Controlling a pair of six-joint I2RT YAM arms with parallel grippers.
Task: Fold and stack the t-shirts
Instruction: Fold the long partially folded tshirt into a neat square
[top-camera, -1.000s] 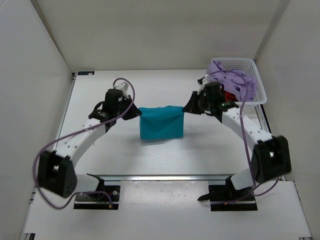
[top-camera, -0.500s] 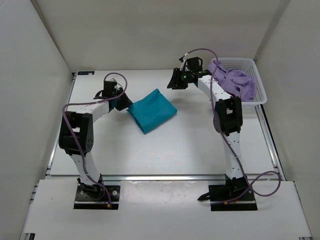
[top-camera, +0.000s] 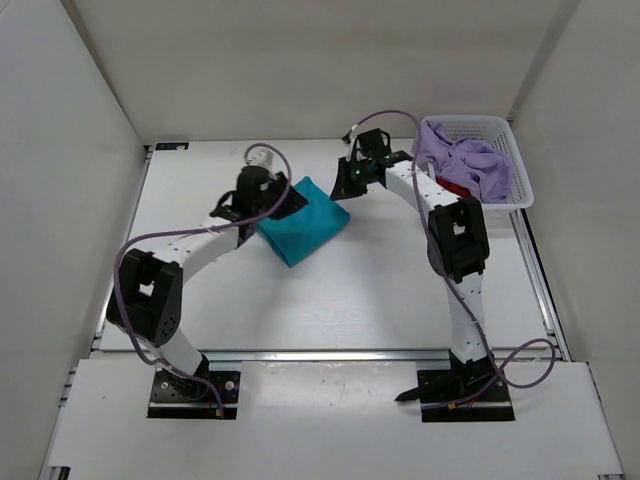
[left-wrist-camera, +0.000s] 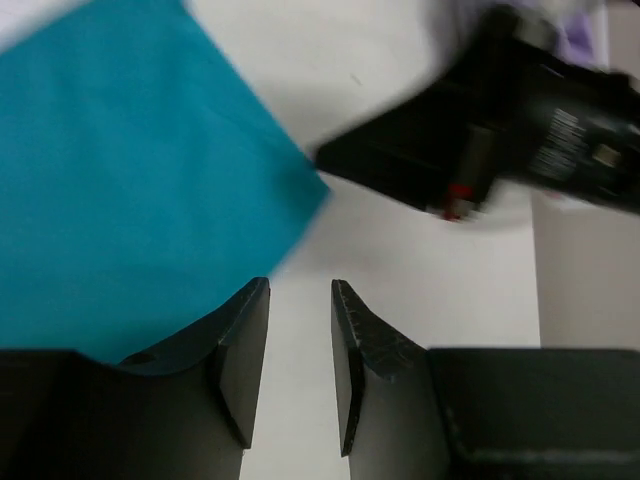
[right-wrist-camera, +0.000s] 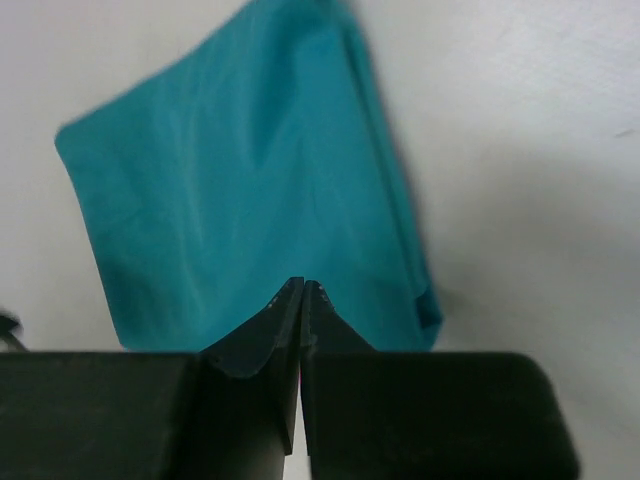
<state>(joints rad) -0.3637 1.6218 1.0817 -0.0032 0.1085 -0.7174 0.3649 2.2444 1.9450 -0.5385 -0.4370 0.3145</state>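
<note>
The teal t-shirt lies folded flat on the table, turned like a diamond. My left gripper is at its upper left edge, open and empty. In the left wrist view bare table shows between the jaws and the teal t-shirt lies to the left. My right gripper is at the shirt's upper right edge, shut with nothing in it. In the right wrist view it is over the teal t-shirt. The lavender t-shirt and the red t-shirt are bunched in the basket.
The white mesh basket stands at the back right corner of the table. White walls close in the table on the left, back and right. My right gripper's black body shows blurred in the left wrist view, close to the left gripper.
A second ago both grippers held the teal t-shirt stretched between them. It now lies folded on the table, let go. The left gripper moved right onto its edge, the right came down toward its upper right edge.
</note>
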